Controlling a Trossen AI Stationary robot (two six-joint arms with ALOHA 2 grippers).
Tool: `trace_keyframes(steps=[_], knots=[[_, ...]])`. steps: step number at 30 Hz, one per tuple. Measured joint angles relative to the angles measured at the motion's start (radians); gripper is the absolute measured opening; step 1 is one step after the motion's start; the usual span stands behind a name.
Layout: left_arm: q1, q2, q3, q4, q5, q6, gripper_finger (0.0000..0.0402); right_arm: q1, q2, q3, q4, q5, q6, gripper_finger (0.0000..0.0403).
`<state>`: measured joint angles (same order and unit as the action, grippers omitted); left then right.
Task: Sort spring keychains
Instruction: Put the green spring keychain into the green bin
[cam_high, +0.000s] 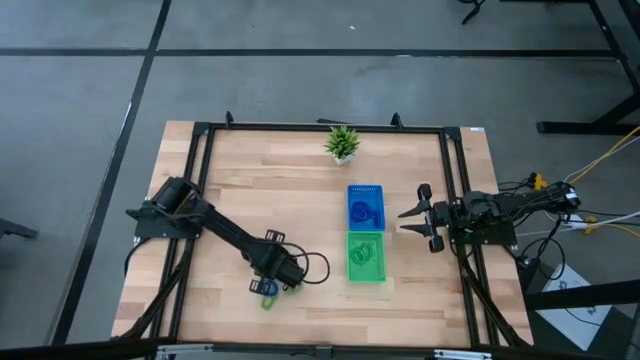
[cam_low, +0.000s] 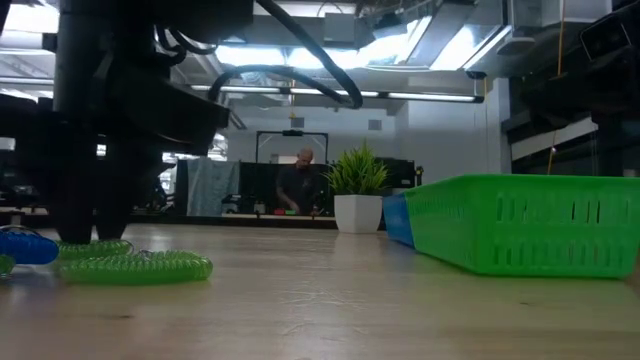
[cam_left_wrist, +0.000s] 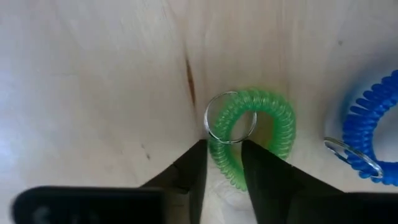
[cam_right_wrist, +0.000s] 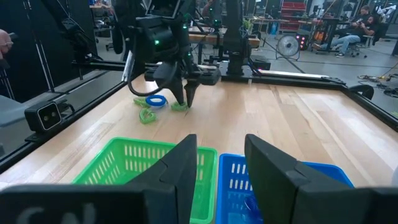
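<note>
A light wooden table with a dark metal frame around its edges stands on a grey floor marked with dark lines. At the table's far edge, near the middle, sits a small green potted plant in a white pot. To the right of centre two square plastic baskets touch side by side: a blue tray farther away and a green tray nearer. Both have slotted walls. Yellow and white cables trail off the right side of the table. In the room beyond, a person in dark clothes stands at a bench, and long ceiling lights run overhead.
</note>
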<state>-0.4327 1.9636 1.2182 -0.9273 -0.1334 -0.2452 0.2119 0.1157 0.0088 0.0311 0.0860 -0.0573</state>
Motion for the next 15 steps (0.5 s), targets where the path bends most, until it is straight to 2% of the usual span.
trace_keyframes(steps=[7, 12, 15], knots=[[0.042, 0.001, 0.000, 0.008, 0.074, 0.094, 0.0014, 0.000, 0.000, 0.000, 0.000, 0.000, 0.000, 0.0136], [0.052, -0.031, -0.005, 0.017, 0.076, 0.143, 0.0013, 0.000, 0.000, 0.000, 0.000, 0.000, 0.000, 0.0136], [0.065, -0.094, -0.013, 0.019, -0.022, 0.141, 0.0006, 0.000, 0.000, 0.000, 0.000, 0.000, 0.000, 0.0136]])
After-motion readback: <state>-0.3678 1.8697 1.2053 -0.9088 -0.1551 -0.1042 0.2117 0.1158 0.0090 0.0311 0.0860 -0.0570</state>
